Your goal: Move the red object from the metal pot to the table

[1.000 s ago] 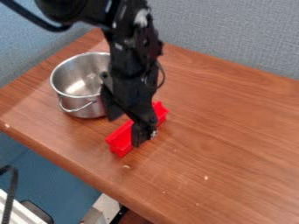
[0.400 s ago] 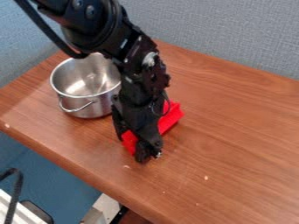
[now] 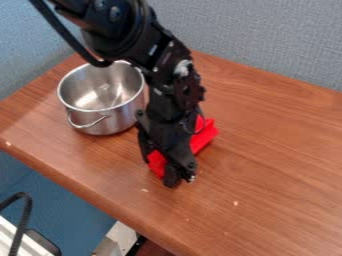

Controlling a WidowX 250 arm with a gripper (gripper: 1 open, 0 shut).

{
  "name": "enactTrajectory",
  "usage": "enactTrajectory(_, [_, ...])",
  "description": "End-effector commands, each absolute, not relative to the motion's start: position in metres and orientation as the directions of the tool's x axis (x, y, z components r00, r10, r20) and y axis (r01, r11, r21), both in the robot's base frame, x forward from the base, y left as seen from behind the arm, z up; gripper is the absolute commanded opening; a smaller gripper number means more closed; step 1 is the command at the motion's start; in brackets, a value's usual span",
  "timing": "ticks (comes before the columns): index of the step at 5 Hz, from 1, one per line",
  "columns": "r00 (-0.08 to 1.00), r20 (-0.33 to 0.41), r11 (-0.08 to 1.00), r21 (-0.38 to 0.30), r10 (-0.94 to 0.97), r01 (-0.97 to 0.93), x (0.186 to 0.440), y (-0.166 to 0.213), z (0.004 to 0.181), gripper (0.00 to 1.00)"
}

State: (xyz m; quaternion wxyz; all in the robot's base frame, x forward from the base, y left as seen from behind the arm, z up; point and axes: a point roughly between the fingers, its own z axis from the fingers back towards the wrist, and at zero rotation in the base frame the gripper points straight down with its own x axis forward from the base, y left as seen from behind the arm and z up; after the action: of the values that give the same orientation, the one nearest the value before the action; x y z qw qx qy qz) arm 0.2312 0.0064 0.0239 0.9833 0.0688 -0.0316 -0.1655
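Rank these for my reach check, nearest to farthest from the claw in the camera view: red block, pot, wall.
1. Red block, on the table right at the claw, partly under it.
2. Pot, up-left of the claw on the table.
3. Wall, behind the table's far edge.

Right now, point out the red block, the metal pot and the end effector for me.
red block (image 3: 202, 134): camera view, on the exposed upper right end.
metal pot (image 3: 96, 92): camera view, on the shiny inner bottom.
end effector (image 3: 174, 172): camera view, between the fingertips, low over the table.
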Motion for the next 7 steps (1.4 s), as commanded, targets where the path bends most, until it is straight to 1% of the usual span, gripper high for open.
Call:
enactTrajectory(1, [0.948,0.046,0.942,0.135,-0.314,0.306,0.229,0.016,0.035,0.00])
enactTrajectory(2, [0.958,0.042,0.953,0.123,-0.285,0.278,0.222,0.030,0.045,1.00])
enactTrajectory(3, [0.943,0.046,0.940,0.109,-0.330,0.324,0.230,0.031,0.058,1.00])
enactTrajectory(4, [0.917,0.050,0.914,0.118,-0.397,0.389,0.244,0.031,0.061,1.00])
enactTrajectory(5, [0.931,0.071,0.928,0.138,-0.358,0.346,0.248,0.036,0.055,1.00])
enactTrajectory(6, [0.940,0.076,0.938,0.130,-0.332,0.321,0.251,0.040,0.045,1.00])
enactTrajectory(7, [0.939,0.079,0.938,0.117,-0.336,0.326,0.251,0.041,0.045,1.00])
